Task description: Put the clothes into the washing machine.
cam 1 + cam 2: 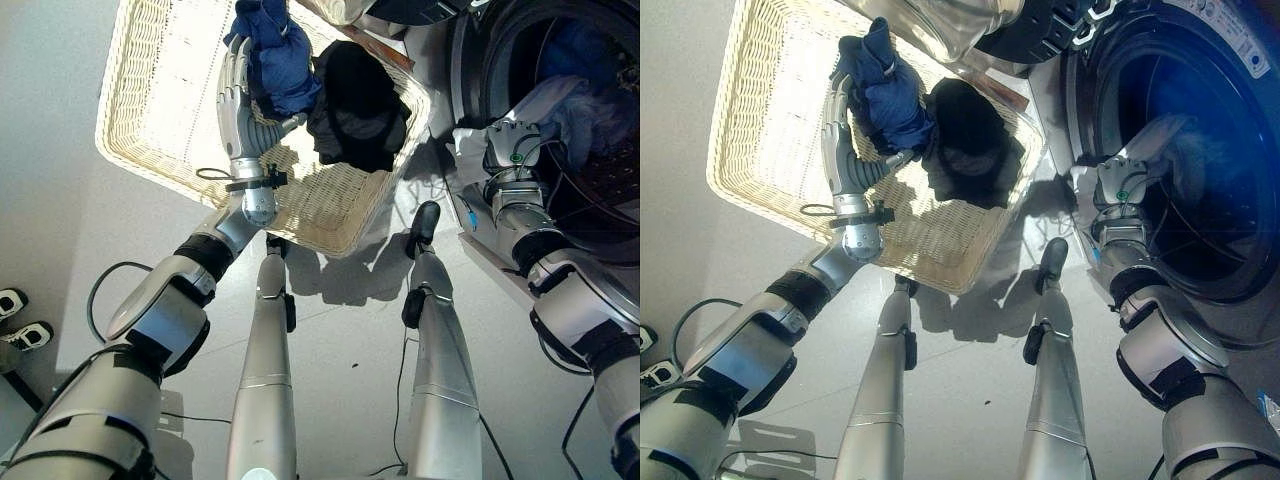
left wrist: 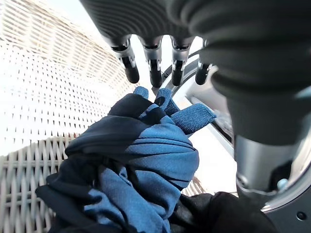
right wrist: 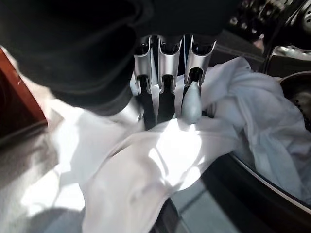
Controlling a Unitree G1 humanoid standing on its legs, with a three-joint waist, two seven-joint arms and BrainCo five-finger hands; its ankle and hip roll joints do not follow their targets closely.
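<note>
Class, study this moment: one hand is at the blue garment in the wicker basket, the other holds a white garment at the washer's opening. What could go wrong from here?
1. The white garment drapes over the drum's rim, partly outside; if the right hand lets go now, it may slide to the floor.
2. The left hand rests open beside the blue garment, not gripping it, so a lift could leave it behind.
3. The black garment lies against the blue one in the wicker basket and might drag along.

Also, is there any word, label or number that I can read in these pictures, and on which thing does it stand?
Nothing legible.
Washing machine panel: small white marks, too small to read.
Wicker basket, blue garment: no print seen.
</note>
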